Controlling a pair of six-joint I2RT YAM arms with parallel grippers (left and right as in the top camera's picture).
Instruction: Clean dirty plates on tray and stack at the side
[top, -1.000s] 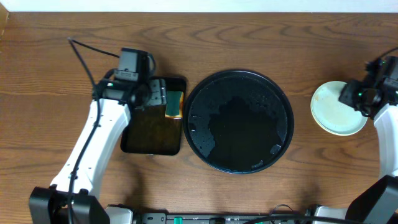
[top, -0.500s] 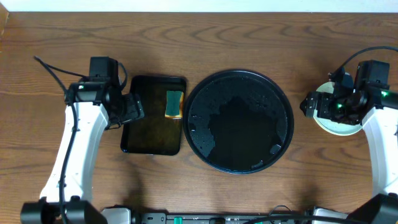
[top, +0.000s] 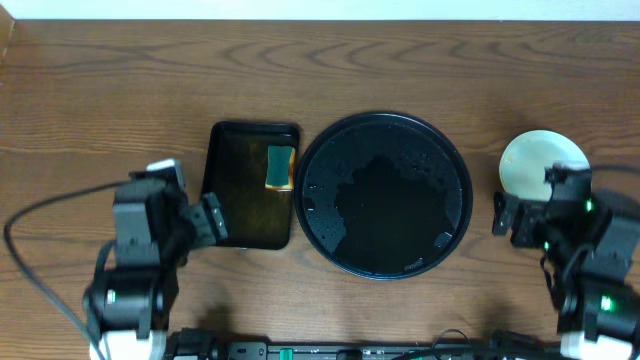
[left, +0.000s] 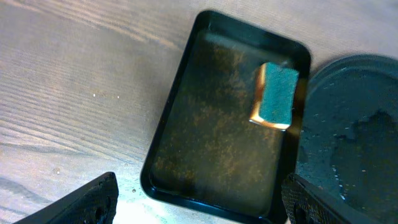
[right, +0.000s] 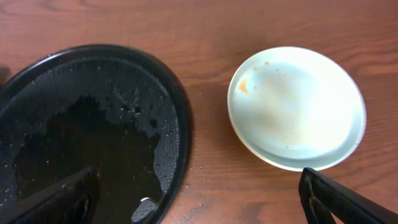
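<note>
The round black tray (top: 385, 120) sits mid-table, wet and with no plate on it; it also shows in the right wrist view (right: 177, 118) and the left wrist view (left: 348, 124). The plates (top: 540, 160) lie stacked on the wood to its right; the top one (right: 295, 102) is pale with a few small orange specks. My right gripper (top: 515, 215) hangs open in front of the stack, apart from it, its jaws (right: 199, 202) empty. My left gripper (top: 205, 225) is open and empty over the near edge of the rectangular tray (left: 199, 208).
A small rectangular black tray (top: 250, 210) lies left of the round tray, with a green and yellow sponge (top: 280, 167) at its far right corner (left: 275, 96). Bare wooden tabletop surrounds everything.
Both arms have pulled back toward the table's front edge. The right gripper came off the plate stack and opened wide. The left gripper drew away from the sponge.
</note>
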